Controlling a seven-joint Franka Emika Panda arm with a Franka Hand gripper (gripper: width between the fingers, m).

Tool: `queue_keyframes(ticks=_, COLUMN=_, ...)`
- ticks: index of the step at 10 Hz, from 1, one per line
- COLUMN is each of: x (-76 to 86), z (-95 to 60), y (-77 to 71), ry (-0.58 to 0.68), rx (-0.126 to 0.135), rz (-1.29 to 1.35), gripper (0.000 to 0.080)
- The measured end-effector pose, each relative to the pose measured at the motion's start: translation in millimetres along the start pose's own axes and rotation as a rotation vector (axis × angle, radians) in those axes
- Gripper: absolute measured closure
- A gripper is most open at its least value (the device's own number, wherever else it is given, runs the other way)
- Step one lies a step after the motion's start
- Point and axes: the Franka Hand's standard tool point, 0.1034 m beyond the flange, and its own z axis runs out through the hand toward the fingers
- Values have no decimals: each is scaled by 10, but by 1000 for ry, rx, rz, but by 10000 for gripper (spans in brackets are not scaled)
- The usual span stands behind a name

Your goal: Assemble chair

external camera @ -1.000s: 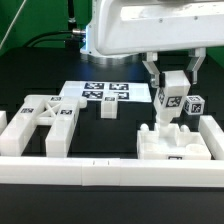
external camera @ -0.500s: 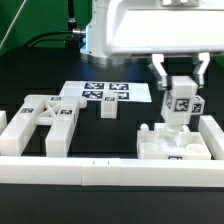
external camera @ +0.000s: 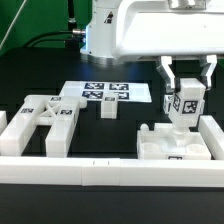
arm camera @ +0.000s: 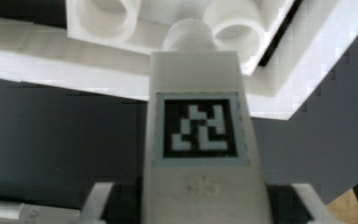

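The rail [external camera: 100, 166] lies nearest. Behind it are the seat slab [external camera: 160, 148] at the exterior view's right and the frame [external camera: 45, 115] at its left. The gripper [external camera: 187, 88] clamps 1 post [external camera: 186, 106] upright, just above the slab's far side. Probable step: post insertion. Next move: centre the post over a socket [arm camera: 114, 20], keep it plumb, lower.

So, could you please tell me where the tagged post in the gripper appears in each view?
Exterior view: the post is at the exterior view's right, clamped in the gripper just above the seat slab.
Wrist view: the post fills the picture's middle, its tag facing the camera.
Shared landmark: the seat slab, below the post in the exterior view, beyond the post's far end in the wrist view.
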Motion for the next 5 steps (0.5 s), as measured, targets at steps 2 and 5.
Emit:
queue_keyframes(ticks=2, x=23, z=39, y=-110, ry=132, rx=-17, rz=-9, gripper=512)
queue_keyframes(ticks=5, x=26, z=117, y=-209, ry=95, rx=0, rz=-23, gripper=512)
